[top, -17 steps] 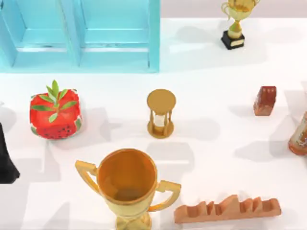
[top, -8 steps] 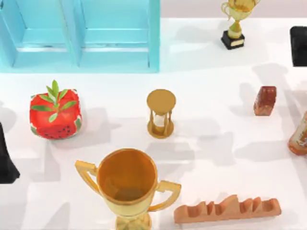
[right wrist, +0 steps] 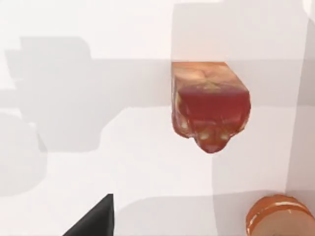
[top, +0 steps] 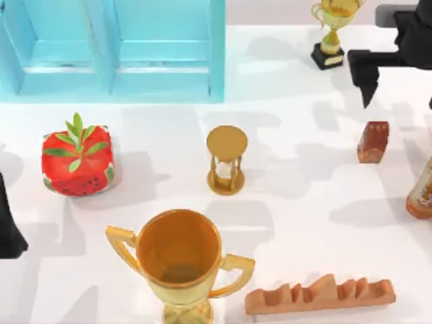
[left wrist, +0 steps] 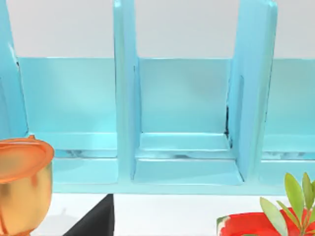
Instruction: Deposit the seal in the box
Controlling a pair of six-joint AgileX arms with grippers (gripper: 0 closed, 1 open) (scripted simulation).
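Seal beside orange-brown bottle

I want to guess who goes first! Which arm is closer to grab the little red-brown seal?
Probably the right one. The right gripper hangs just behind the seal at the table's right side, while the left gripper sits parked at the far left edge.

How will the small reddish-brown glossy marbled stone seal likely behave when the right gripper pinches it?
The small reddish-brown glossy marbled stone seal looks rigid, so it should not deform. Its polished faces may be slippery. Standing upright on the white table, it could tip if nudged off-centre by the right gripper.
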